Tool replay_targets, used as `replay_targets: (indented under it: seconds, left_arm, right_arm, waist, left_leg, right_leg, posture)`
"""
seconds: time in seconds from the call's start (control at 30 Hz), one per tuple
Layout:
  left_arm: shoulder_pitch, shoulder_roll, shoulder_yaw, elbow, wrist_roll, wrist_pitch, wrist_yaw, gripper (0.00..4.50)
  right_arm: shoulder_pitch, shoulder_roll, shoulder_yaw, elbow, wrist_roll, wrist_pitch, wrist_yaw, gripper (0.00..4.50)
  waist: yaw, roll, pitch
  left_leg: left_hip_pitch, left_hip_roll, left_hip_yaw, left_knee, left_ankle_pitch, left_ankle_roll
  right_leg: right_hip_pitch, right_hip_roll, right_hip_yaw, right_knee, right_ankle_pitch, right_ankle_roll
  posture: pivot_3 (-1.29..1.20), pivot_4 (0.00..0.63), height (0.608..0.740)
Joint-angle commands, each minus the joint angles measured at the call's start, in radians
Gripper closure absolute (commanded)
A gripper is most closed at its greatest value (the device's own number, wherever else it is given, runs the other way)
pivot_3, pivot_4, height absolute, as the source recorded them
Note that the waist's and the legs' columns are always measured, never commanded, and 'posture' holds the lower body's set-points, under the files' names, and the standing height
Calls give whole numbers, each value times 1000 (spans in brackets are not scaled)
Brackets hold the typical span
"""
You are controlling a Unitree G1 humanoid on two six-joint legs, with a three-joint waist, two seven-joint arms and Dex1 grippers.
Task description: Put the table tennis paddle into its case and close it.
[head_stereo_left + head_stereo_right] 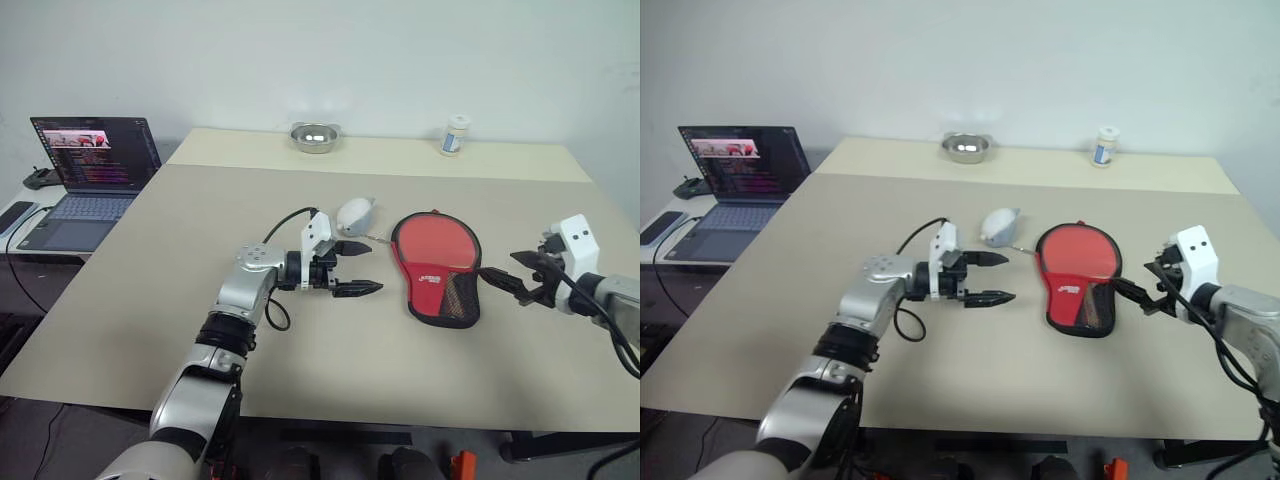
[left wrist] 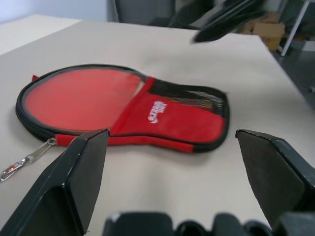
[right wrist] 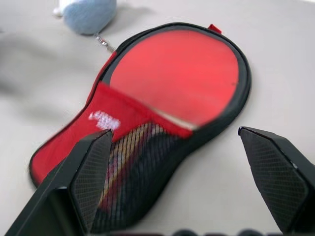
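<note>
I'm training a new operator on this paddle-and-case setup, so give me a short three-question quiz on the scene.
1. True or false: the table tennis paddle already lies inside the case.
2. Which gripper is nearer the small grey-white object: A left gripper, B right gripper?
3. Fill in: the fingers of both grippers are ____.

Key: 1 true. 2 A. 3 open.

Bright even light, wrist-view blur
</note>
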Motion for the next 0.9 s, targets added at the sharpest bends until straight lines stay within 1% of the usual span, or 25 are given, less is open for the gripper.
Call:
replay_targets:
  seconds: [0.03,0.17,0.27,0.53,0.87,0.9]
  left_arm:
    - [33,42,13,-184,-66,84,-8,0]
    - [64,76,19,-251,-84,129,28,0]
    - [69,82,11,-256,-82,132,46,0]
    - [73,78,-4,-251,-79,126,58,0]
    - [87,95,-14,-244,-69,102,64,0]
    - [91,98,-15,-244,-67,99,63,0]
  right_arm:
    - [-62,36,26,118,-85,-59,-45,18]
    - [-98,89,83,220,-148,-116,-37,18]
    - [-113,127,112,276,-185,-148,-33,18]
    - [-159,202,140,396,-242,-204,-23,18]
    - [-184,219,191,491,-303,-185,36,18]
    - [-187,221,195,498,-306,-179,44,187]
  waist:
    - [-1,0,0]
    - [-2,0,0]
    - [-5,1,0]
    - [-9,1,0]
    - [-13,1,-1]
    - [-13,1,-1]
  left_leg:
    - [0,0,0,0,0,0]
    - [0,0,0,0,0,0]
    - [1,0,0,0,0,0]
    - [1,0,1,0,0,0]
    - [4,1,1,0,0,0]
    - [4,1,1,0,0,0]
  right_leg:
    - [0,0,0,0,0,0]
    - [0,0,0,1,0,0]
    - [0,1,0,1,0,0]
    - [0,1,0,2,0,0]
    - [1,1,1,3,0,0]
    - [2,1,1,3,0,0]
  posture:
    - [0,150,740]
    - [0,150,740]
    - [0,150,740]
    - [0,150,740]
    - [0,150,740]
    - [0,150,740]
